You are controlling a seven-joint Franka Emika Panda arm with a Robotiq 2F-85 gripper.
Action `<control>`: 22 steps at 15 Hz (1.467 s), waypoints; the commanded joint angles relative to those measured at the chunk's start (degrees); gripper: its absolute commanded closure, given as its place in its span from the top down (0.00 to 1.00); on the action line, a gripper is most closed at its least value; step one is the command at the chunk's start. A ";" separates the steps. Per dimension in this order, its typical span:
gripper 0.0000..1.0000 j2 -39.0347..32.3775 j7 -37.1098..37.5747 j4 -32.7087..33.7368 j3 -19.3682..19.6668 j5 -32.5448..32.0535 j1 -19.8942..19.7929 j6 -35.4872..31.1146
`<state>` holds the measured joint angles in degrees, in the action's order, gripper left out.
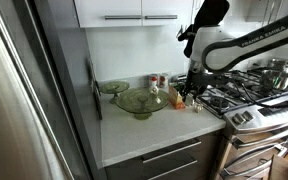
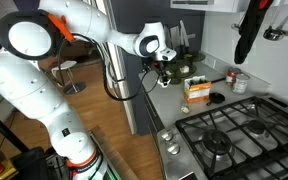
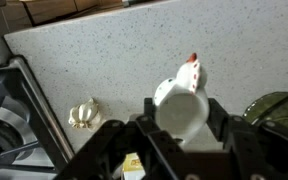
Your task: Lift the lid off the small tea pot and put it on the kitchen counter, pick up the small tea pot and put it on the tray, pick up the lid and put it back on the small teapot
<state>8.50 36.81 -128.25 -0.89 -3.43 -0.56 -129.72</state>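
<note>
In the wrist view my gripper [image 3: 181, 118] is shut on the small tea pot [image 3: 181, 105], a whitish pot with a red-tipped top, held over the kitchen counter [image 3: 114, 50]. The lid, a tiny cream cap, lies on the counter beside the stove, left of the pot. The green glass tray's rim [image 3: 280, 104] shows at the right edge. In both exterior views the gripper [image 1: 190, 93] [image 2: 164, 68] hangs low between the stove and the tray [image 1: 139, 102]. The pot and lid are too small to make out there.
An orange-and-white carton [image 1: 177, 98] [image 2: 197, 92] stands next to the gripper. A smaller green dish [image 1: 114, 88] sits behind the tray. The black gas stove [image 2: 234, 130] [image 3: 9, 110] borders the counter, with steel pots [image 1: 276, 72] on it. A wall [image 1: 134, 55] backs the counter.
</note>
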 commanded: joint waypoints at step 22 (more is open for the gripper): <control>0.29 -32.78 -1.46 46.47 -1.75 0.25 8.53 18.88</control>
<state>-21.63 35.12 -86.16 -4.39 -3.09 6.39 -114.68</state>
